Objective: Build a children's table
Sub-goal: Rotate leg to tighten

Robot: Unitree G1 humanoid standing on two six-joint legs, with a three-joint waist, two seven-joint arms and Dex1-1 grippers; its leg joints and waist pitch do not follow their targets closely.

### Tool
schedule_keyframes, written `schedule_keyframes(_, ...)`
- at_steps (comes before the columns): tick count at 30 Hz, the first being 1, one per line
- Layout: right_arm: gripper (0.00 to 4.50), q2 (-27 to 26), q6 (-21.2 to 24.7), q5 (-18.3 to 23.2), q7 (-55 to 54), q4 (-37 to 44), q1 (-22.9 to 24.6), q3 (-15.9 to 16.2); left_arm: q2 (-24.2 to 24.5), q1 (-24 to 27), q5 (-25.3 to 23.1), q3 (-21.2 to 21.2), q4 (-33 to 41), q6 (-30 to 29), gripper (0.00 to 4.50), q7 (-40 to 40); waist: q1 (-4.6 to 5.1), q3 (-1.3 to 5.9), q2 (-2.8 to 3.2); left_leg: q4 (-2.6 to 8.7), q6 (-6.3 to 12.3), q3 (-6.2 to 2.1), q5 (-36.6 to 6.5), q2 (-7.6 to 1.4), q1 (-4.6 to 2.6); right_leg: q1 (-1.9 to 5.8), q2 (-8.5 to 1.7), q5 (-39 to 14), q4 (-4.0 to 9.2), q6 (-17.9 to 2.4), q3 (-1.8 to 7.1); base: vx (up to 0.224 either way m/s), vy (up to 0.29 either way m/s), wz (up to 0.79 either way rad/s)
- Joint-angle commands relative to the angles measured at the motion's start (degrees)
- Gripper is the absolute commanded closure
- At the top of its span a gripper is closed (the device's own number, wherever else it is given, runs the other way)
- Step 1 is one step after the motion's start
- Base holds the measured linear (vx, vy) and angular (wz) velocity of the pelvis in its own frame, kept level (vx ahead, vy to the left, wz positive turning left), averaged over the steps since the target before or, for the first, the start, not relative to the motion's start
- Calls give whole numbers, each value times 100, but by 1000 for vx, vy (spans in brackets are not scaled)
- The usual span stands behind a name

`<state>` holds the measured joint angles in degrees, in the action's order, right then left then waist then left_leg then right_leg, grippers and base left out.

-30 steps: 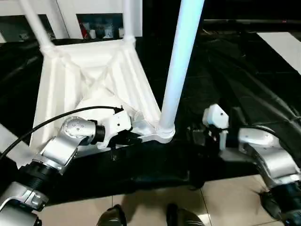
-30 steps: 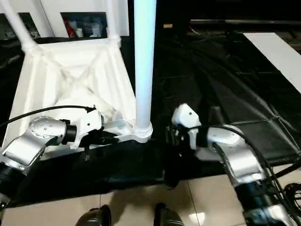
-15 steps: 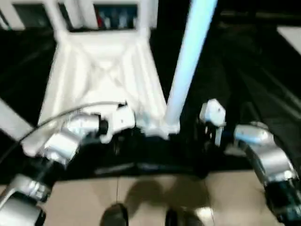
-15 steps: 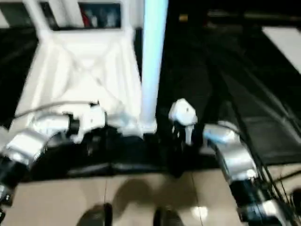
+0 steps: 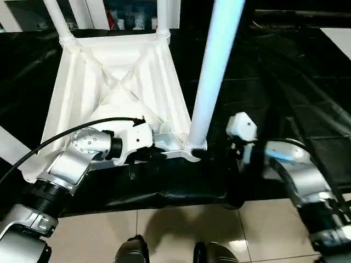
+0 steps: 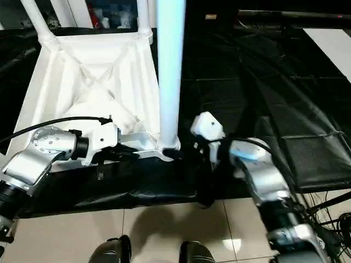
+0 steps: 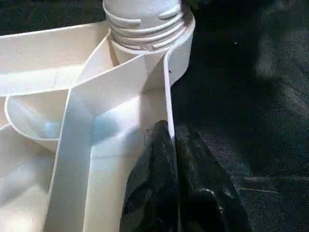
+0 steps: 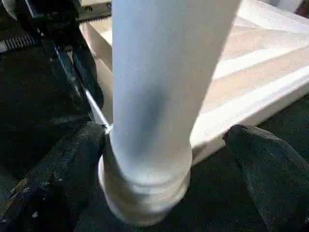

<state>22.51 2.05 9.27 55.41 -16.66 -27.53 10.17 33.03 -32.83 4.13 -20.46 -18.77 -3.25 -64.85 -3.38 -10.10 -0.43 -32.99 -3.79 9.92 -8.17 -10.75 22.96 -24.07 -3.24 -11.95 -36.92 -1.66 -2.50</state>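
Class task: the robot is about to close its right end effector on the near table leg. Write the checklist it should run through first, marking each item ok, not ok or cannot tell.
1. Tabletop lies underside up: ok.
2. Left end effector pinches the tabletop's edge wall to steady it: ok, shut on the wall.
3. Near leg stands upright in its corner socket: ok; whether fully seated, cannot tell.
4. Right end effector open, one finger each side of the leg's base: ok.
5. Right fingers apart from the leg: cannot tell; one sits very close to the collar.
6. Two far legs fitted in their sockets: ok.
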Motion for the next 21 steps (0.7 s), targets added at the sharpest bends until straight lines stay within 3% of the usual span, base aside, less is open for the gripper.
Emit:
schedule_keyframes(1, 0, 18, -67, -38, 73, -102, -68, 107, -93, 61, 52, -43, 92, 146, 447, -69, 20, 503, 17, 307, 483, -40, -799, -215, -129, 346, -423, -219, 442, -1488, 304, 0, 0, 0)
schedule_keyframes(21, 170, -230, -385, -123, 217, -821, -398, 185, -164, 25, -74, 37, -118, 149, 450, -92, 17, 508, 15, 306, 472, -30, -869, -216, -128, 345, -438, -399, 458, -1482, 308, 0, 0, 0)
